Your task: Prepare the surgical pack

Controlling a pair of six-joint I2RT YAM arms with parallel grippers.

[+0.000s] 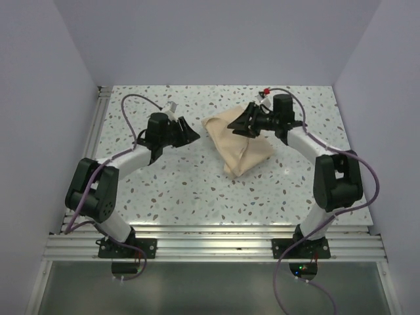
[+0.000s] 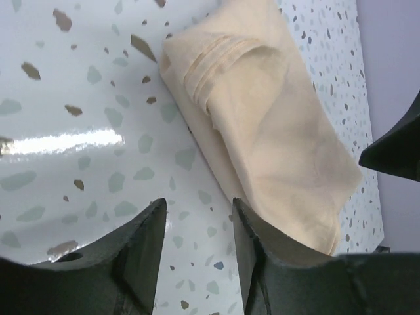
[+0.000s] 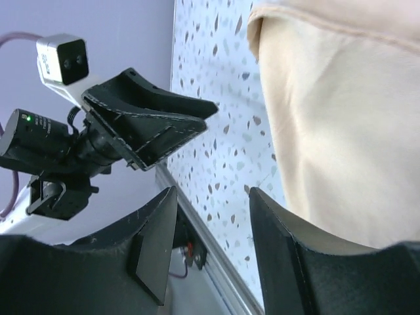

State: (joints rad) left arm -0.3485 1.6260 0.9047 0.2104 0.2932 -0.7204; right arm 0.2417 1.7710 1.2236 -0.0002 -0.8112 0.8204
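wrap sheet (image 1: 237, 146) sits folded as a bundle, right of centre on the table (image 1: 164, 187), toward the far edge. left gripper (image 1: 191, 135) open and empty, near its left corner. right gripper (image 1: 240, 124) open over its far end. Probably late folding. Next move: regrasp a loose flap and tuck.

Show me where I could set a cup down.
Bare table lies nearest, a wide band between the arm bases and the beige wrap. It is crowded mid-table, where the left gripper and right gripper flank the wrap.
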